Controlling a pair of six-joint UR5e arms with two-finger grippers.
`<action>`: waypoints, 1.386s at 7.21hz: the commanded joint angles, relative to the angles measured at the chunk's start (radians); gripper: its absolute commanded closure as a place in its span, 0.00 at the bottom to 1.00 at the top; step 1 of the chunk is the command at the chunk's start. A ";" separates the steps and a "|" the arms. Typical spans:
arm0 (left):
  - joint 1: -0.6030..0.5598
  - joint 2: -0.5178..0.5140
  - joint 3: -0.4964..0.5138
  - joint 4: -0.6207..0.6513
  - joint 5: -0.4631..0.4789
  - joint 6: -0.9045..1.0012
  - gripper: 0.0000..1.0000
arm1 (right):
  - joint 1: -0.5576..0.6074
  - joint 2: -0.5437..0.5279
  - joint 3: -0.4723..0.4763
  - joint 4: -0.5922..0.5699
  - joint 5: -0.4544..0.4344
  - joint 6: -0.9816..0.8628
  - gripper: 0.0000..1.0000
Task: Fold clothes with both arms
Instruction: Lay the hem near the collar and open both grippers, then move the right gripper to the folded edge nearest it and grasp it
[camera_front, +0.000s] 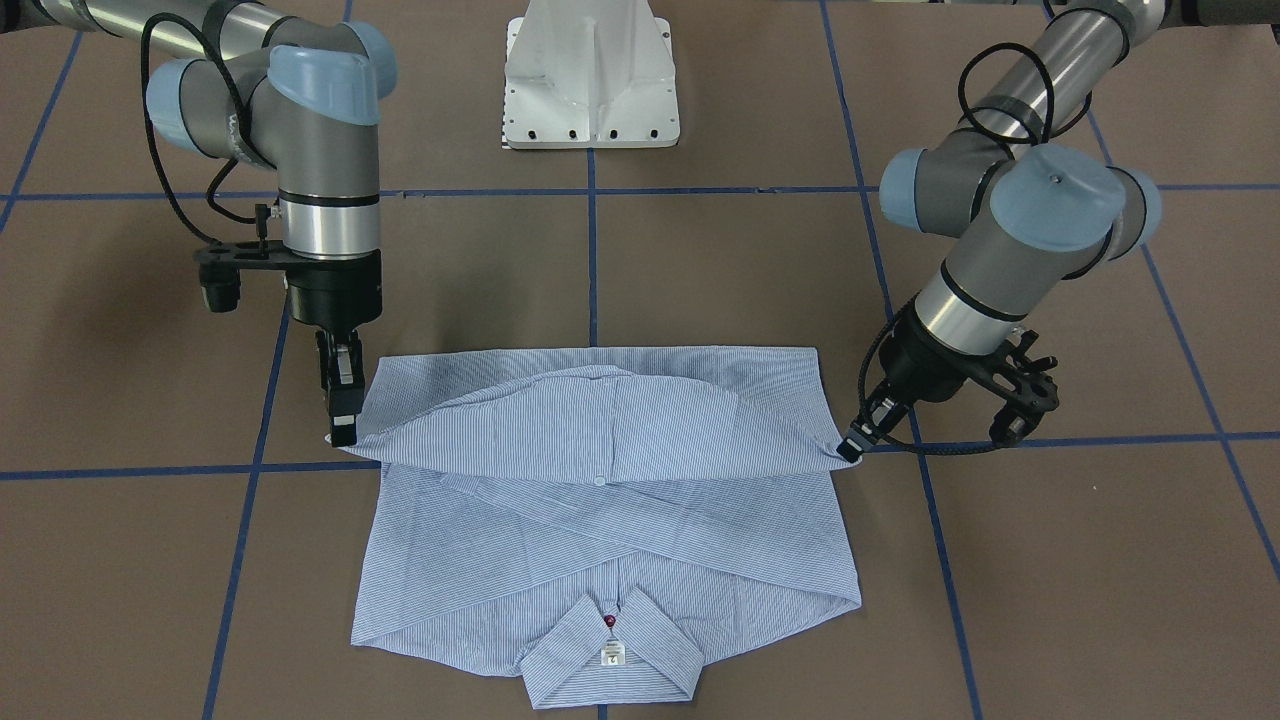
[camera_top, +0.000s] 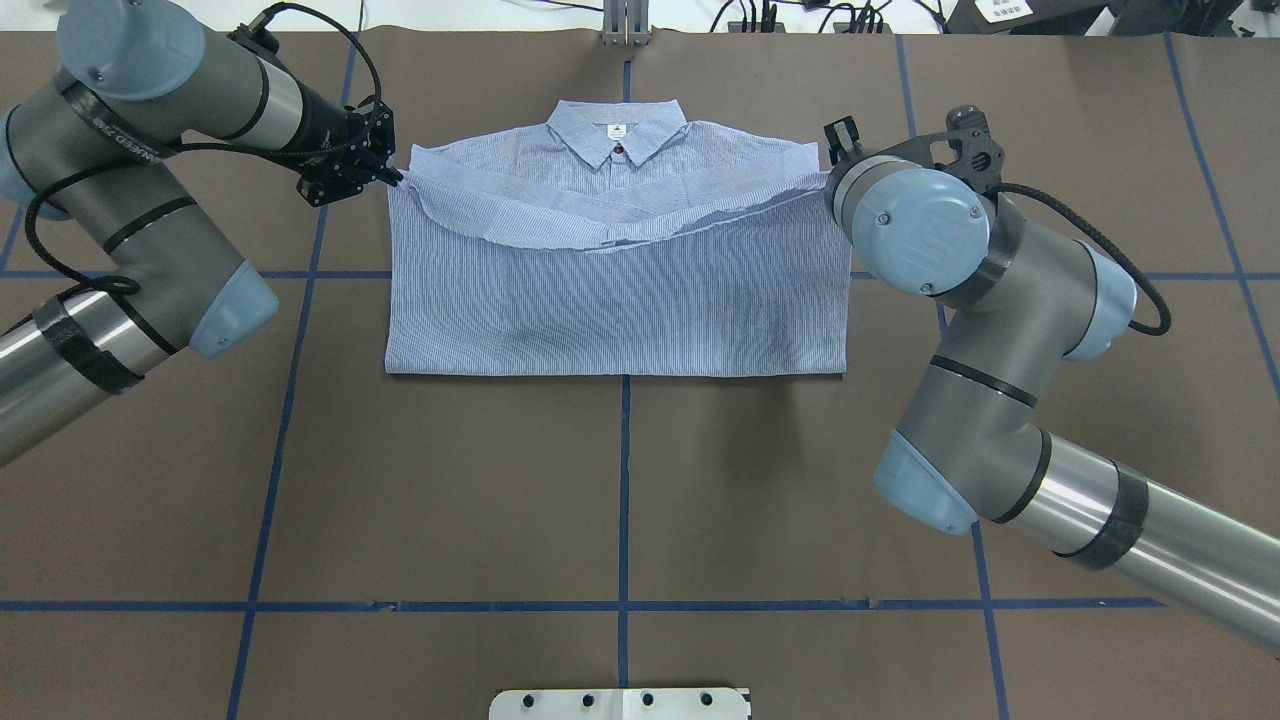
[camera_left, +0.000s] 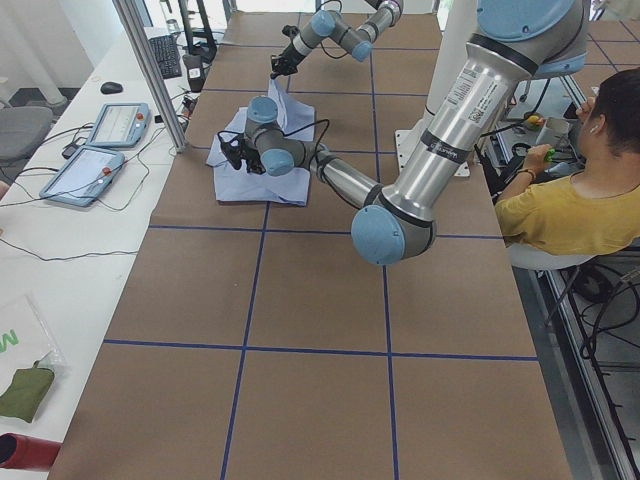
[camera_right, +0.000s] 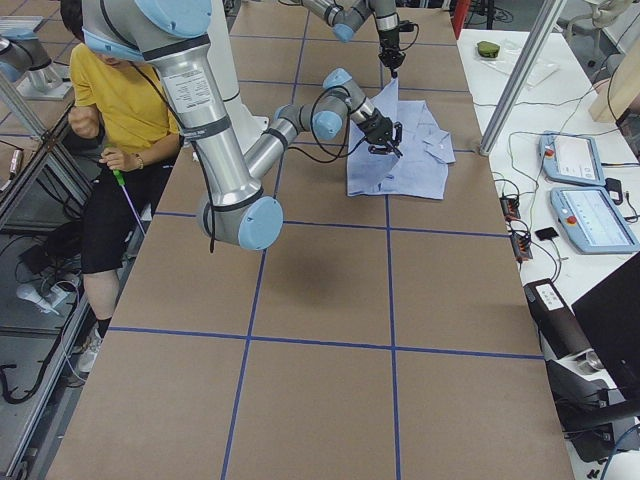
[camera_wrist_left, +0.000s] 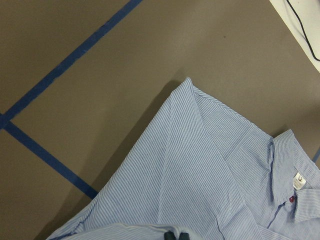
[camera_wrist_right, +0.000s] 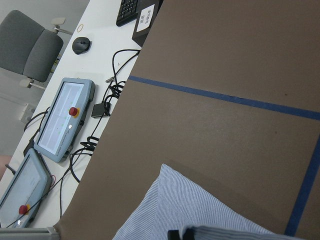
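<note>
The light blue striped shirt (camera_front: 600, 520) lies flat on the brown table, collar (camera_top: 617, 133) pointing away from the robot and sleeves crossed over the front. Its lower half is folded up toward the collar, and the hem is held up at both corners. My left gripper (camera_front: 850, 445) is shut on one hem corner, which the overhead view shows at the shirt's left side (camera_top: 395, 175). My right gripper (camera_front: 343, 425) pinches the opposite corner; in the overhead view its wrist (camera_top: 905, 225) hides the fingers. The striped cloth fills the bottom of the left wrist view (camera_wrist_left: 200, 180) and right wrist view (camera_wrist_right: 185, 210).
The white pedestal base (camera_front: 592, 80) stands at the robot's side of the table. Blue tape lines (camera_top: 624, 480) grid the brown surface. A seated person in a yellow shirt (camera_left: 570, 200) is beside the table. Teach pendants (camera_right: 590, 190) and cables lie on a white side bench.
</note>
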 joint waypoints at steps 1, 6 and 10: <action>-0.009 -0.038 0.095 -0.067 0.020 0.001 1.00 | 0.034 0.024 -0.180 0.207 0.050 -0.007 1.00; -0.008 -0.141 0.313 -0.190 0.103 0.001 1.00 | 0.091 0.165 -0.470 0.346 0.149 -0.053 1.00; -0.006 -0.187 0.436 -0.212 0.154 0.042 0.46 | 0.140 0.222 -0.592 0.464 0.211 -0.091 0.00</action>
